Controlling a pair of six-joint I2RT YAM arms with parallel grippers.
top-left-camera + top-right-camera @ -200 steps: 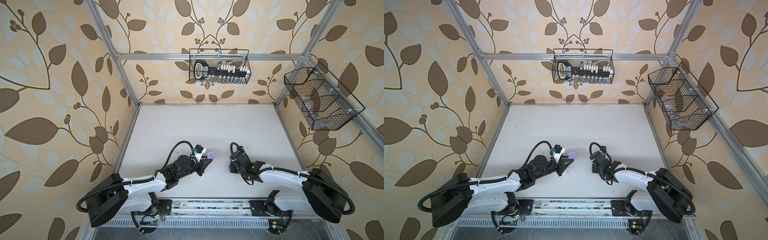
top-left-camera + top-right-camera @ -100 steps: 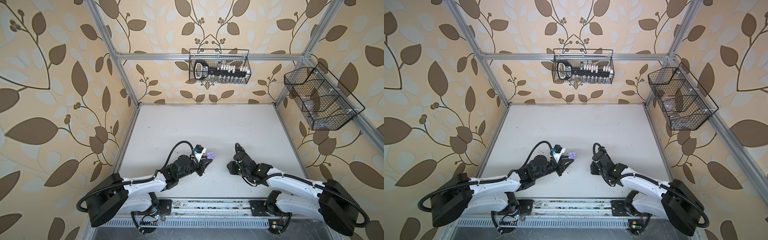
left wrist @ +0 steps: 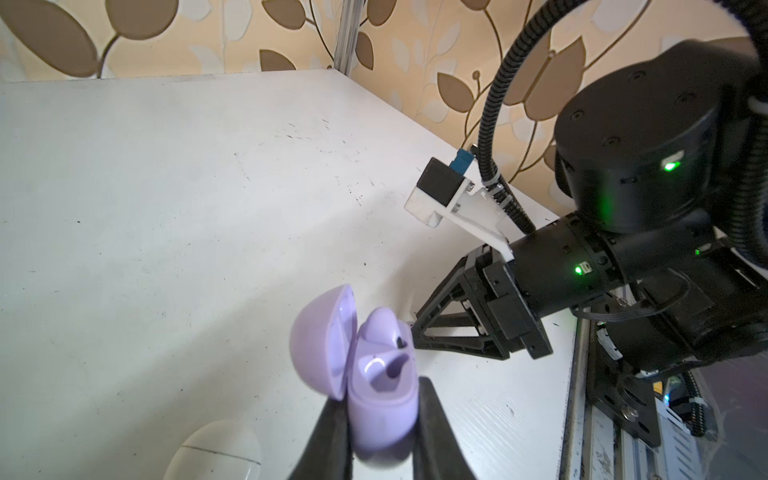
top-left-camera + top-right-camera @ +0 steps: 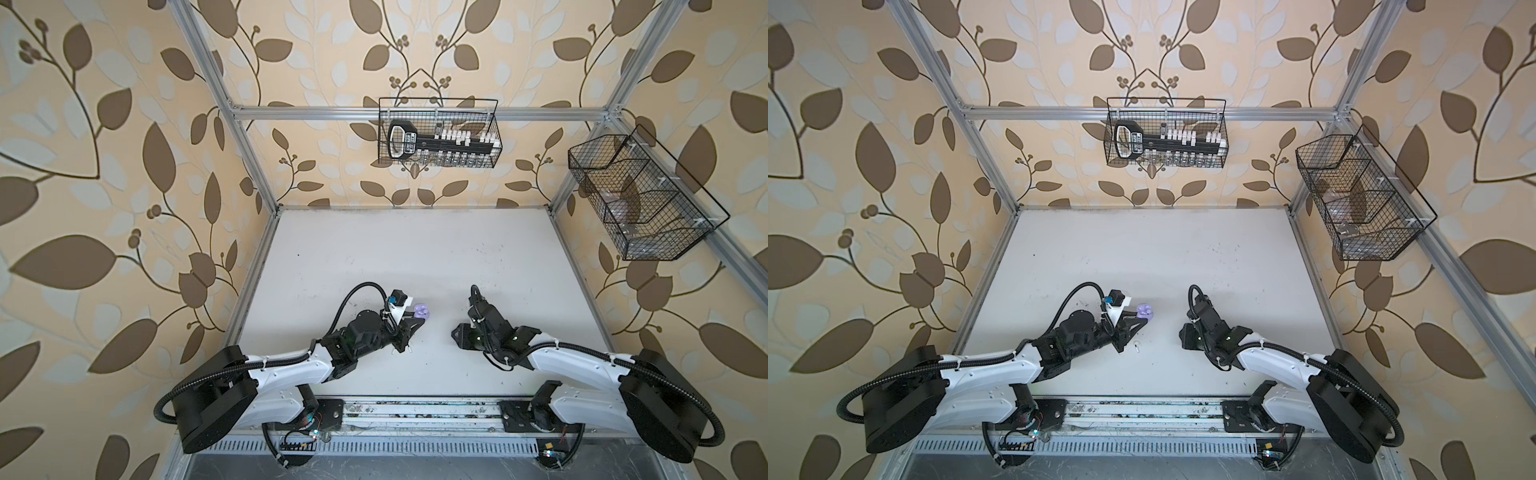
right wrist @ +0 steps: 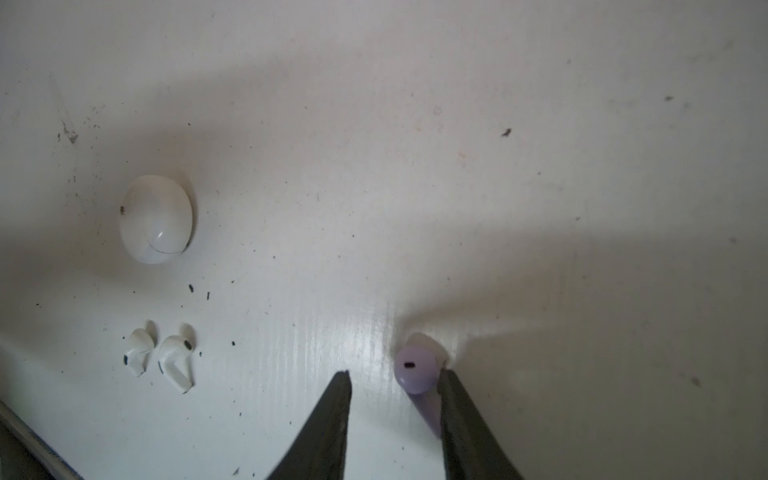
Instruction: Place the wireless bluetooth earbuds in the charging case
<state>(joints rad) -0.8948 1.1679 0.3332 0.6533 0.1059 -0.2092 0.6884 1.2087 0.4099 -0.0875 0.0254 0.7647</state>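
Observation:
My left gripper (image 3: pixel 382 419) is shut on the lilac charging case (image 3: pixel 374 399), whose lid (image 3: pixel 320 336) stands open. One lilac earbud (image 3: pixel 380 326) sits in the case beside a hollow socket. The case also shows in both top views (image 4: pixel 546 311) (image 4: pixel 1145 311). My right gripper (image 5: pixel 395 376) is open and low over the table. A second lilac earbud (image 5: pixel 415 368) lies between its fingers, against one finger (image 5: pixel 461 415) and apart from the other. Two white earbuds (image 5: pixel 139 351) (image 5: pixel 176 361) lie on the table near a shut white case (image 5: pixel 157 219).
The right gripper's fingers (image 3: pixel 440 332) point down at the table. The white case (image 3: pixel 216 451) rests just beside my left gripper. Wire baskets hang on the back wall (image 4: pixel 438 133) and on the right wall (image 4: pixel 640 195). A metal rail (image 4: pixel 415 411) runs along the table's front edge.
The right arm has shifted a little near the table's front and its jaws have spread wider. The left arm and the lilac case have stayed still.

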